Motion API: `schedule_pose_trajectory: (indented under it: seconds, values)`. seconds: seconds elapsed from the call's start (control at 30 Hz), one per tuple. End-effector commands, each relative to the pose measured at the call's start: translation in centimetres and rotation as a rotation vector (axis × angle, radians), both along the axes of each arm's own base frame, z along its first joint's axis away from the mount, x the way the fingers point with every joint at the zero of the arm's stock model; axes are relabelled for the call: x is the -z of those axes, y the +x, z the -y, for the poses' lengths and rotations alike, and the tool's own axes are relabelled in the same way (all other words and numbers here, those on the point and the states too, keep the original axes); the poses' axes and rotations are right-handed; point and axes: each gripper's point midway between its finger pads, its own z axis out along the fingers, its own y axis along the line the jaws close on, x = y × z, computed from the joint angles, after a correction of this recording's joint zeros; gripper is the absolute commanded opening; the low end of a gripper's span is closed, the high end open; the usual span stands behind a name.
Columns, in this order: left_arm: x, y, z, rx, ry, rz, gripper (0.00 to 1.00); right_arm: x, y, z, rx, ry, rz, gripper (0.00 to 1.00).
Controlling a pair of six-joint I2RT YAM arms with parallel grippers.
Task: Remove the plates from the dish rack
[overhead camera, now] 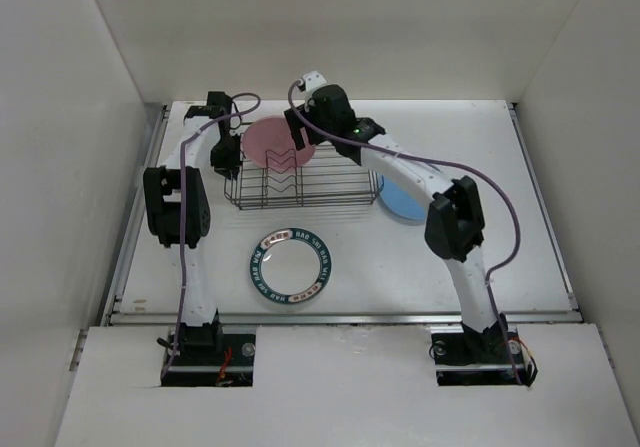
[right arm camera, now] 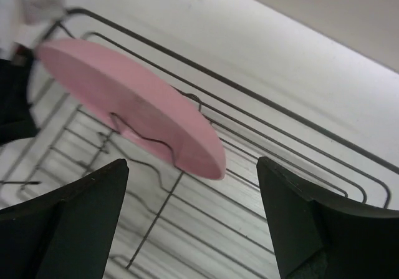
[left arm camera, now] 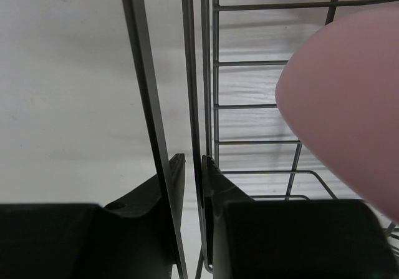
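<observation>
White links and black joint housings on left arm (overhead camera: 193,277) and right arm (overhead camera: 470,287), purple cables (overhead camera: 512,212) along both, green light (overhead camera: 355,127) at right wrist, black bases (overhead camera: 210,352) at six o'clock, black tool fingers (right arm camera: 75,216)

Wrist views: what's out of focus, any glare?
Left wrist: pink plate is a featureless blur at right, dish rack wires sharp. Right wrist: plate's left end goes soft. Top external: even light, no glare.

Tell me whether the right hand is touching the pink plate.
Apart. The right wrist view shows the right hand open, with bare gaps between each finger and the pink plate standing in the dish rack.
</observation>
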Motion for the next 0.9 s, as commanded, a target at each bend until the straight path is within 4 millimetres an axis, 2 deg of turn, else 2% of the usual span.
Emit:
schedule_pose_trajectory:
  seconds: [0.0, 0.07, 0.1, 0.13, 0.17, 0.2, 0.27, 0.3, 0.33, 0.37, 0.43, 0.53, 0.6, 0.63, 0.67, 0.7, 0.73, 0.8, 0.87]
  values:
    - [-1.7, 1.0, -1.3, 0.062, 0.077, 0.044, 0.00, 4.3, 2.2, -0.1, 0.080, -0.083, 0.006, 0.90]
    - [-1.7, 1.0, -1.3, 0.062, 0.077, 0.044, 0.00, 3.4, 3.1, -0.4, 0.120, -0.035, 0.038, 0.88]
    - [-1.3, 1.0, -1.3, 0.063, 0.077, 0.035, 0.00, 3.9, 3.5, -0.3, 0.134, -0.039, 0.043, 0.88]
    - [-1.0, 0.8, -1.3, 0.063, 0.077, 0.026, 0.00, 3.5, 3.7, -0.4, 0.157, -0.008, 0.047, 0.85]
    - [-1.0, 0.8, -1.3, 0.063, 0.077, 0.025, 0.00, 2.4, 4.3, -0.5, 0.178, 0.029, 0.082, 0.78]
    - [-1.0, 0.7, -1.3, 0.054, 0.074, 0.026, 0.00, 1.9, 4.3, 0.1, 0.207, 0.032, 0.101, 0.61]
    - [-0.5, 0.2, -1.0, 0.047, 0.058, -0.003, 0.00, 0.2, 4.8, 0.6, 0.217, 0.077, 0.146, 0.41]
    - [-0.5, 0.2, -0.8, 0.038, 0.046, -0.004, 0.00, 0.3, 4.6, 0.9, 0.227, 0.076, 0.150, 0.19]
    - [-0.3, 0.0, -0.6, 0.030, 0.033, -0.013, 0.00, -1.3, 4.3, 1.1, 0.228, 0.098, 0.173, 0.10]
    - [-0.3, 0.0, -0.4, 0.032, 0.024, -0.013, 0.00, -1.9, 4.2, 1.3, 0.228, 0.107, 0.181, 0.03]
    - [0.0, -0.5, -0.4, 0.015, 0.001, -0.032, 0.00, -4.0, 3.7, 1.8, 0.239, 0.132, 0.210, 0.00]
    - [0.0, -0.5, -0.4, 0.005, -0.001, -0.033, 0.00, -5.3, 3.3, 2.8, 0.266, 0.138, 0.226, 0.00]
    - [0.0, -0.5, -0.3, -0.004, -0.004, -0.033, 0.00, -7.7, 2.5, 3.5, 0.267, 0.164, 0.252, 0.00]
    - [-0.3, -0.2, -0.5, -0.007, 0.006, -0.022, 0.00, -8.1, 2.2, 3.7, 0.270, 0.175, 0.250, 0.00]
    - [-0.5, -0.3, -0.5, -0.016, 0.004, -0.023, 0.00, -9.7, 1.8, 4.7, 0.279, 0.191, 0.267, 0.00]
    - [-0.5, -0.3, -0.6, -0.018, 0.012, -0.023, 0.00, -10.4, 1.4, 5.0, 0.279, 0.193, 0.269, 0.00]
    - [-0.8, 0.0, -0.6, -0.027, 0.009, -0.012, 0.00, -10.1, 0.9, 5.5, 0.279, 0.166, 0.243, 0.00]
    - [-1.1, 0.0, -0.6, -0.027, 0.009, -0.010, 0.00, -11.0, 0.1, 7.1, 0.311, 0.152, 0.211, 0.00]
    - [-1.3, 0.3, -0.6, -0.027, 0.009, -0.001, 0.00, -9.9, -0.8, 9.7, 0.375, 0.119, 0.122, 0.00]
